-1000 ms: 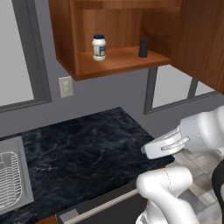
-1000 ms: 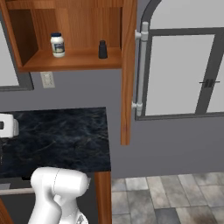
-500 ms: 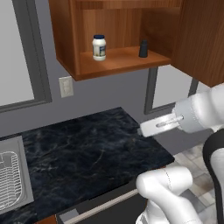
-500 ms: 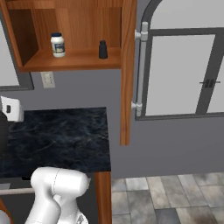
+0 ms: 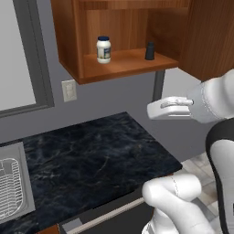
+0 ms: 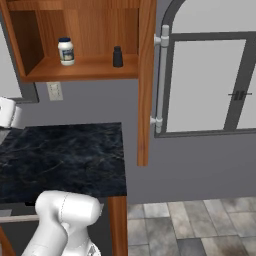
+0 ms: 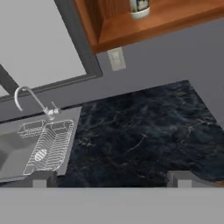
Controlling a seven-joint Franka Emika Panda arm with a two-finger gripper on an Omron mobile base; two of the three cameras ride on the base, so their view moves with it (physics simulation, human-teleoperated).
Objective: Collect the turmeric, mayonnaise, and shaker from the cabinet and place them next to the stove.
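Jaws spread wide and empty, the gripper [image 7: 111, 178] hangs above the dark counter [image 7: 144, 135], below the cabinet [image 5: 123, 64], likely readying a reach for the mayonnaise [image 5: 103, 49] standing upright on the shelf, well apart from a small dark bottle [image 5: 149, 51]

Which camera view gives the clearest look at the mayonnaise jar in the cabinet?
The left base view: the mayonnaise jar stands whole on the cabinet shelf, lid and label clear. The right base view shows it whole but smaller; the hand view cuts off all but its bottom.

Mayonnaise [image 5: 103, 49] left of shaker [image 5: 150, 51], inside cabinet [image 5: 132, 64].
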